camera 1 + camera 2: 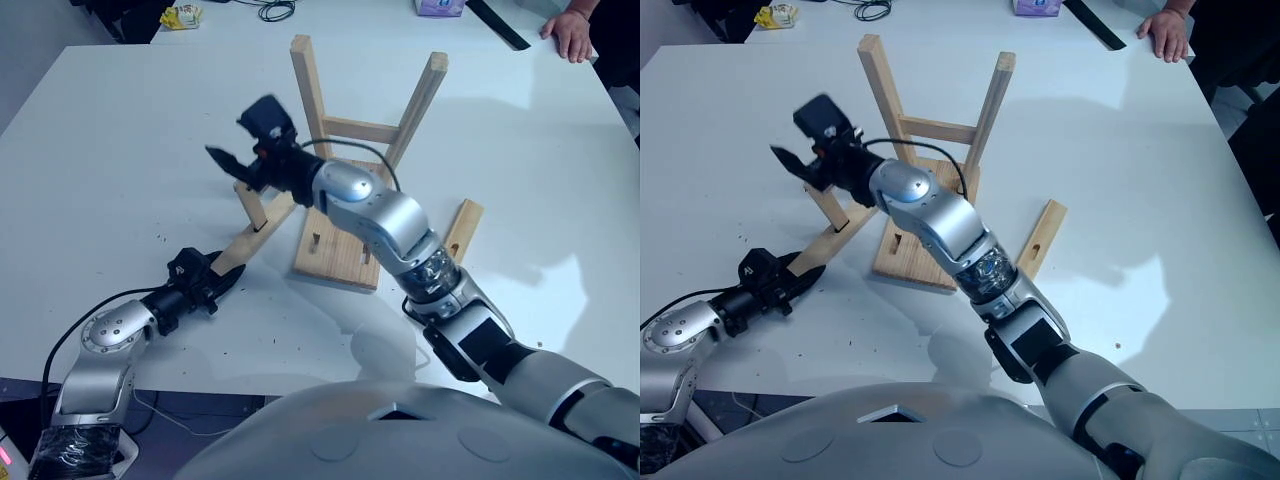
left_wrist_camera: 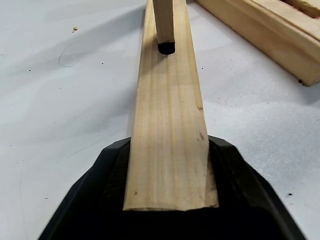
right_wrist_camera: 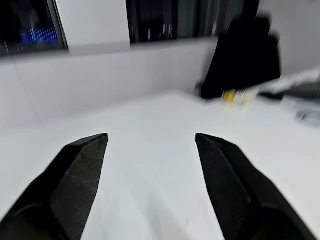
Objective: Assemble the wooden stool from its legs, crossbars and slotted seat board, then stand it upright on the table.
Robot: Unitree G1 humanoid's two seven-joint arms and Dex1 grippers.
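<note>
Seat board: flat on the tabletop, carrying two upright legs joined by a crossbar; a loose leg lies just beside its right edge. Left end effector: clenched on the near end of a slanted leg, whose long axis runs toward the board's left edge. Right end effector: released, empty, in the air above that leg, pointing far-left.
</note>
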